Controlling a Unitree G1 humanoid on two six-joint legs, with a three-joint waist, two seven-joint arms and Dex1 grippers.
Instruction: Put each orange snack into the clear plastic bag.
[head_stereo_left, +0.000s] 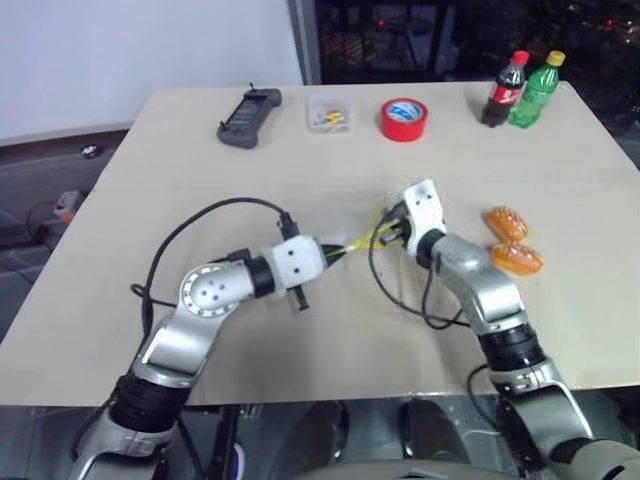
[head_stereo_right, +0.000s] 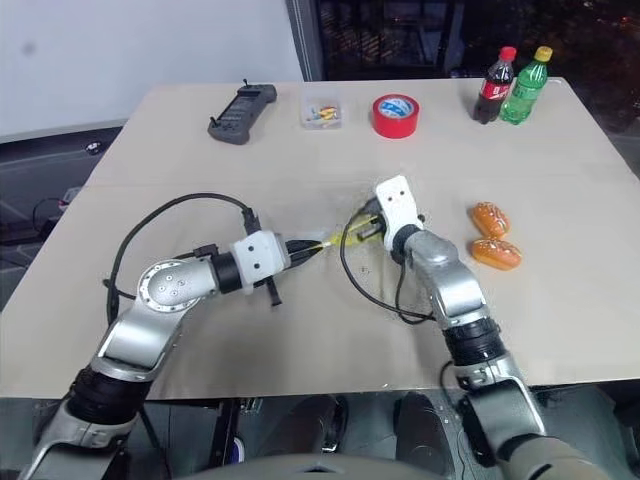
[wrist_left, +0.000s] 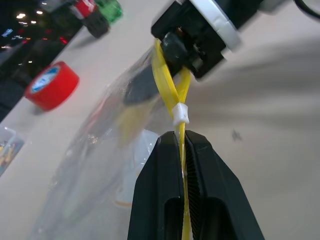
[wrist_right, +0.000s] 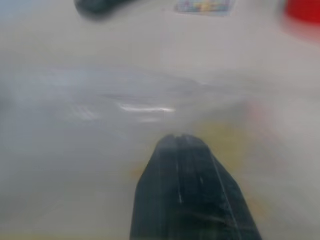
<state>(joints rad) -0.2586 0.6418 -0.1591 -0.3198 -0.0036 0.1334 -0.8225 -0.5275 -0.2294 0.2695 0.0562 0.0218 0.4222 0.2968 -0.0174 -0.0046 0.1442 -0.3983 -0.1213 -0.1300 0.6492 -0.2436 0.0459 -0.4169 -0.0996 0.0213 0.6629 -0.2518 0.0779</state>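
The bag (wrist_left: 110, 150) hangs stretched between our two grippers, and we see its yellow strip (wrist_left: 172, 90) pulled taut just above the table (head_stereo_left: 300, 340). Our left gripper (wrist_left: 183, 142) is clamped on that strip beside the white slider, and our right gripper (wrist_left: 176, 47) is pushed into the bag's mouth inside the strip's loop, fingers closed tight. Out from the bag, the two snacks (head_stereo_left: 507, 223) (head_stereo_left: 516, 258) lie side by side on the table just right of it, near our right arm. Beyond the bag sits the tape roll (head_stereo_left: 403, 119), with the small box (head_stereo_left: 329, 119) and black controller (head_stereo_left: 249, 117) further left, and two bottles (head_stereo_left: 506, 89) (head_stereo_left: 537, 90) off right.
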